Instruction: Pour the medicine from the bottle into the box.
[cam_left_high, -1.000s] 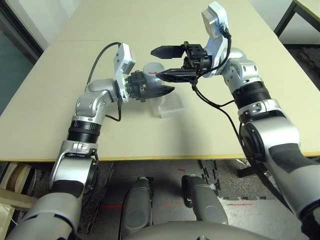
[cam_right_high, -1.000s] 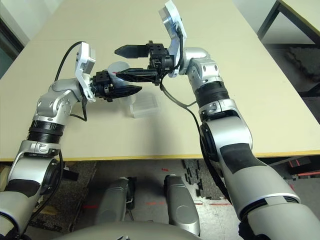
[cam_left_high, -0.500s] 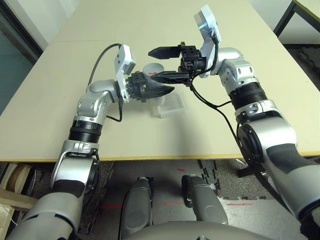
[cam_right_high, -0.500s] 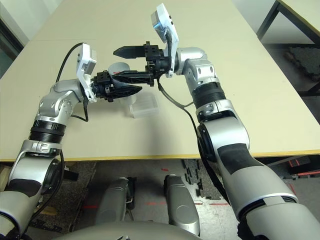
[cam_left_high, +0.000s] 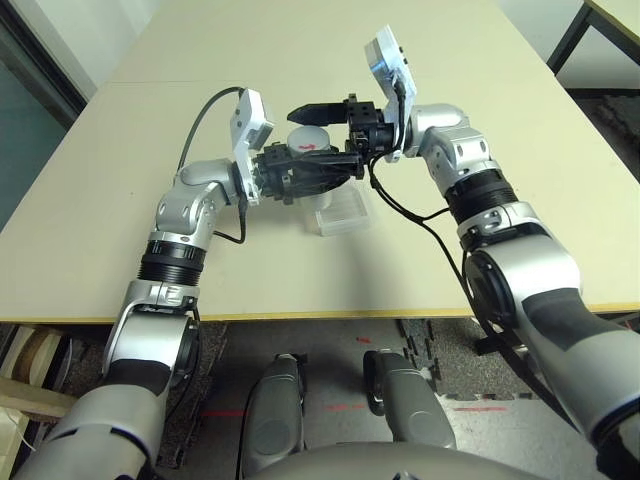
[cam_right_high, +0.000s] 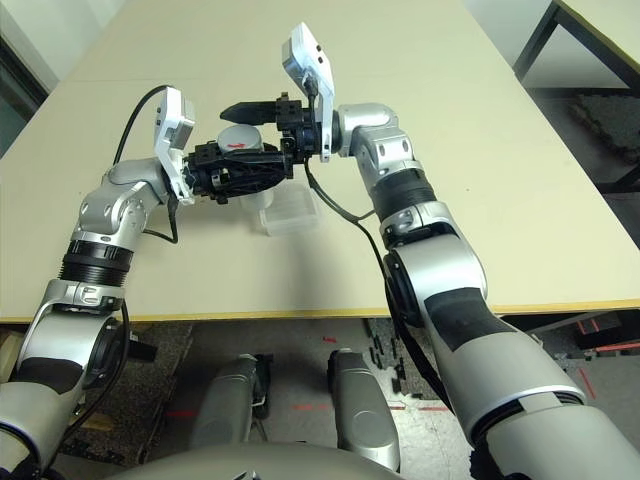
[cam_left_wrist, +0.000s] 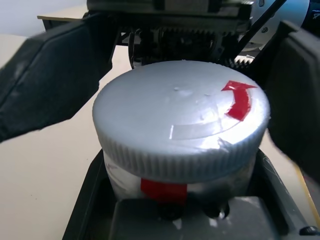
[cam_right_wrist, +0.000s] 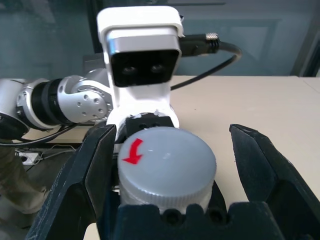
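Moved: my right gripper (cam_right_wrist: 172, 135), inward, fingers apart astride the cap (cam_right_wrist: 167, 162). Bottle (cam_left_wrist: 117, 177): upright, clamped in my left gripper (cam_left_high: 322, 178), back from the table's (cam_left_high: 470, 250) near edge. Box (cam_left_high: 345, 212): beside it, edgeward. Risk — off-centre closing could tilt the bottle; crowded fingers might collide.

The pale counter (cam_left_high: 420, 265) is what everything here sits around. Beyond its far corner, over by the right eye view's upper right, stands a second table (cam_right_high: 600, 28) with a light top and dark legs. Under and in front of the counter's near edge lies a grey floor (cam_left_high: 330, 400) marked with red strips (cam_left_high: 478, 409). Pieces of light wood (cam_left_high: 32, 402) sit just below the counter's near left corner.
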